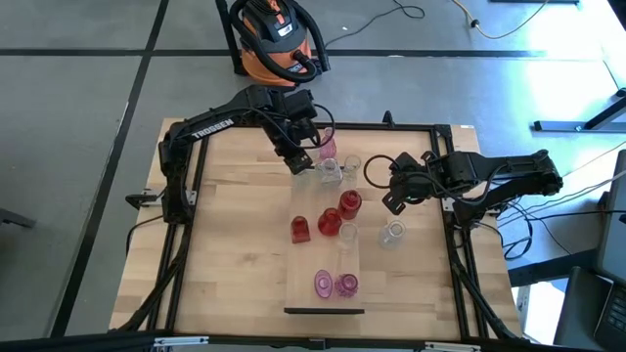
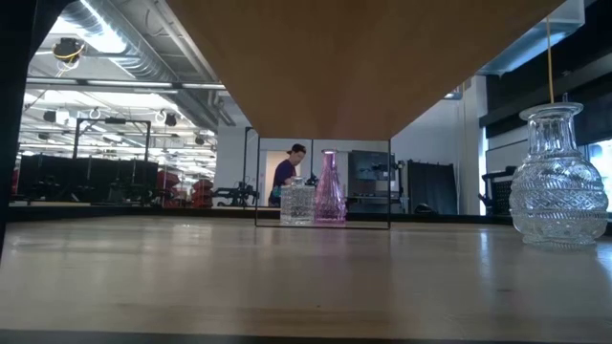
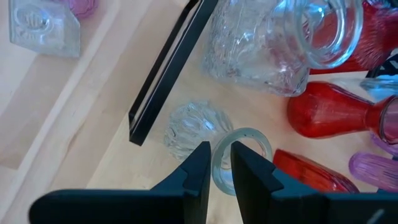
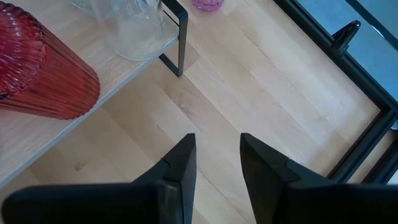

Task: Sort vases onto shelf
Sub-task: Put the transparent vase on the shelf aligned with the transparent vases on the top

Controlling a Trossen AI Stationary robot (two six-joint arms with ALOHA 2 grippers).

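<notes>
We hold the left gripper (image 3: 221, 165) at the shelf's (image 1: 315, 284) far end, jaws nearly closed on the rim of a small clear vase (image 3: 239, 158) beside the dark end strip (image 3: 168, 71). The right gripper (image 4: 217, 155) hangs over bare bench (image 1: 225, 244) near the right edge, jaws partly open and empty. Red vases (image 1: 328, 223) and pink vases (image 1: 333, 285) stand on the shelf.

I count three red vases (image 1: 329, 221), all lying between the left gripper (image 1: 298, 164) and the right gripper (image 1: 389, 200). There are three pink vases (image 1: 323, 284), one just beside the left gripper and two well away from both. At least five clear vases (image 1: 394, 233) show, one with its rim between the left gripper's jaws, not yet pinched. One shelf (image 1: 303, 269).
</notes>
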